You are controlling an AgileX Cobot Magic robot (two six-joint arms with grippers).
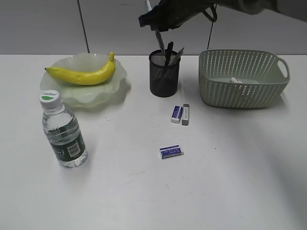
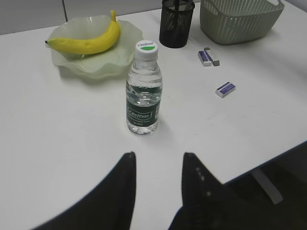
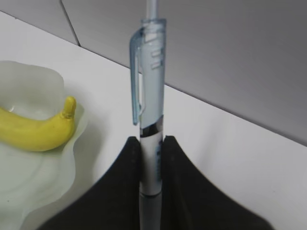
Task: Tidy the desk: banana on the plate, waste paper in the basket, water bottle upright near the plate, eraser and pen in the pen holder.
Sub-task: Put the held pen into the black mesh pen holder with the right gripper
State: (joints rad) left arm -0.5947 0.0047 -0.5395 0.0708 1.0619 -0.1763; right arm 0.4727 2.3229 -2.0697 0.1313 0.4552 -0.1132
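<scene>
From the exterior view I see my right gripper (image 1: 157, 21) above the pen holder (image 1: 164, 74), a pen (image 1: 159, 39) slanting down into it; the banana (image 1: 85, 74) lies on the plate (image 1: 103, 93), three erasers (image 1: 171, 152) on the desk (image 1: 216, 182). In the left wrist view my left gripper (image 2: 158, 165) hangs part-open, empty, before the upright water bottle (image 2: 143, 91). In the right wrist view the fingers (image 3: 127, 167) pinch the pen (image 3: 149, 120).

- Water bottle (image 2: 143, 89), straight ahead of the left gripper (image 2: 158, 160): dark green label, white lettering, not legible.
- Cap: green mark, small text unreadable.
</scene>
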